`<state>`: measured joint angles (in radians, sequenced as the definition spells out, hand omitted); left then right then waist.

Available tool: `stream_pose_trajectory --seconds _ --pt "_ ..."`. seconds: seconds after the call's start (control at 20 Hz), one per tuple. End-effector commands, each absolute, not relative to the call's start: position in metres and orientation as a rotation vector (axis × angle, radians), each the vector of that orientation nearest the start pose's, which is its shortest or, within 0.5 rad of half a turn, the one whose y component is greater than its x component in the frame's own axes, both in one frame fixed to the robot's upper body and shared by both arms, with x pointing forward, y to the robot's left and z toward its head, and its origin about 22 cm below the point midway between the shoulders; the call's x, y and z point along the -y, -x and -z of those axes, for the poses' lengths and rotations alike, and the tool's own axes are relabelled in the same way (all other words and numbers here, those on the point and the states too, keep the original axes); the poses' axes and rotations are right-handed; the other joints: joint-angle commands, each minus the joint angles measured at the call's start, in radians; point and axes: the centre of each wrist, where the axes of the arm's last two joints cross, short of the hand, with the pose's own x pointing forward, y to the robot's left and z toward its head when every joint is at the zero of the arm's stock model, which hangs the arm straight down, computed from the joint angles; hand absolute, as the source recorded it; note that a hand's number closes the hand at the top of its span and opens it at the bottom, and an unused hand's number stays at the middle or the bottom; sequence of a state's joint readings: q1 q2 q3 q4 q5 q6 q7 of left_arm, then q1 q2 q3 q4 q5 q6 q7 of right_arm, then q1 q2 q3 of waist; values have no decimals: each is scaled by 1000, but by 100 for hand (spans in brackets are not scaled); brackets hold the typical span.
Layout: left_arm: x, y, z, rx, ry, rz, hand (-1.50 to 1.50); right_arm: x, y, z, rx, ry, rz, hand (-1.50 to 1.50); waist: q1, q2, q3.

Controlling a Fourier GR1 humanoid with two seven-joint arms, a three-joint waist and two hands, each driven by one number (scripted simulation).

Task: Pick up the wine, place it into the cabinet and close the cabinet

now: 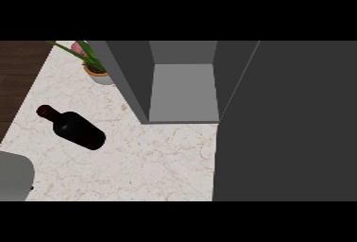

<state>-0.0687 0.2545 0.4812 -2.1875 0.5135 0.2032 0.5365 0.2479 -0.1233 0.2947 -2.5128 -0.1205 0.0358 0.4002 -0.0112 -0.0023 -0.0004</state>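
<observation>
Neither hand showed up in the head view, just a grey forearm (14, 177) poking in at the lower left, so no way to say what the fingers were doing. The wine (72, 127) sat on the marble counter (140, 165) just up from that arm, neck pointing to the upper left, with bare counter all around it. The cabinet (182, 90) stood open beyond, its door (286, 123) filling the right side. A potted plant (96, 71) sat beside the cabinet's left wall, dark floor (17, 71) past the counter edge.

A grey forearm (14, 177) shows at the lower left edge; no robot hand shows.
</observation>
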Motion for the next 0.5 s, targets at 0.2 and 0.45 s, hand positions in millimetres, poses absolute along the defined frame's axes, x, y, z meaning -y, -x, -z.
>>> stream_pose_trajectory --seconds 0.2,0.45 --pt "-356 -210 -137 1750 -56 -437 -150 213 -85 -188 1888 -395 -181 -150 -8 1 0" --pt "-358 -232 -88 1698 -40 -431 -150 216 -87 -185 1893 -394 -180 -150 -12 2 0"
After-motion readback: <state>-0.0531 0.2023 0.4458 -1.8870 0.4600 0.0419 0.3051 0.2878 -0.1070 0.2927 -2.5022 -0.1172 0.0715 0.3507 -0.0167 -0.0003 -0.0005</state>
